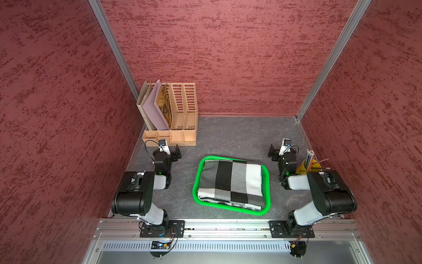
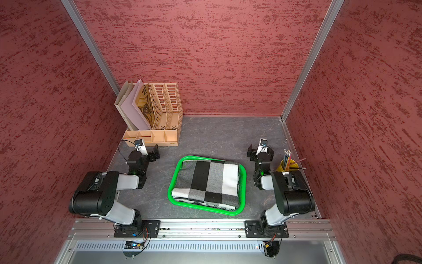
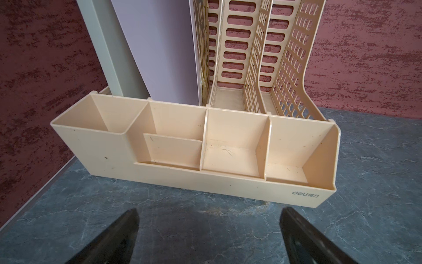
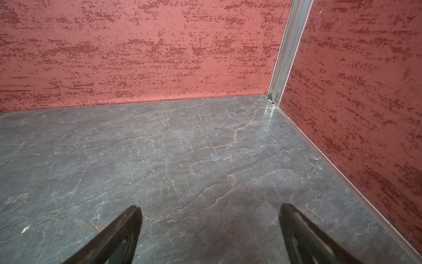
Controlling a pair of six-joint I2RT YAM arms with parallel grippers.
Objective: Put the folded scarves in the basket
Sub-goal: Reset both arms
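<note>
The folded black, grey and white checked knit scarf [image 1: 230, 182] lies inside the shallow bright green mesh plastic basket [image 1: 266, 189] on the dark grey marbled surface [image 1: 228, 137]. The left tool [image 3: 209, 210] and the right tool [image 4: 210, 208] gape wide and empty, apart from the basket on either side.

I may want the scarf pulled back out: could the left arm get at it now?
Probably yes: the scarf lies uncovered in the open-topped basket, only bare table lies between it and the left gripper, whose jaws stand open.
</note>
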